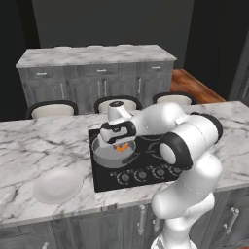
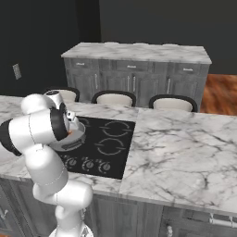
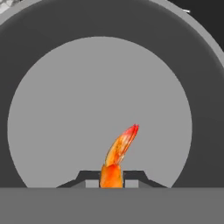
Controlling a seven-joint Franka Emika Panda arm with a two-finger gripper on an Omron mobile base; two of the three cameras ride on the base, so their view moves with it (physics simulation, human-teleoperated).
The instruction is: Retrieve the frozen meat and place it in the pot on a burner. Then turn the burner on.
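one frozen meat (image 3: 119, 155), held upright, tip tilting right over pot (image 3: 52, 57).

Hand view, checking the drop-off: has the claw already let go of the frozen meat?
No. The frozen meat sits pinched between the claw tips, hanging over the pot floor.

One pot (image 1: 108, 154), one frozen meat piece (image 3: 119, 156), one white plate (image 1: 57, 186). Stools behind the counter: three (image 2: 114, 98). Cooktop knobs: four in the left base view (image 1: 141, 175) (arm covers part of the row). One black cooktop (image 2: 107, 143).
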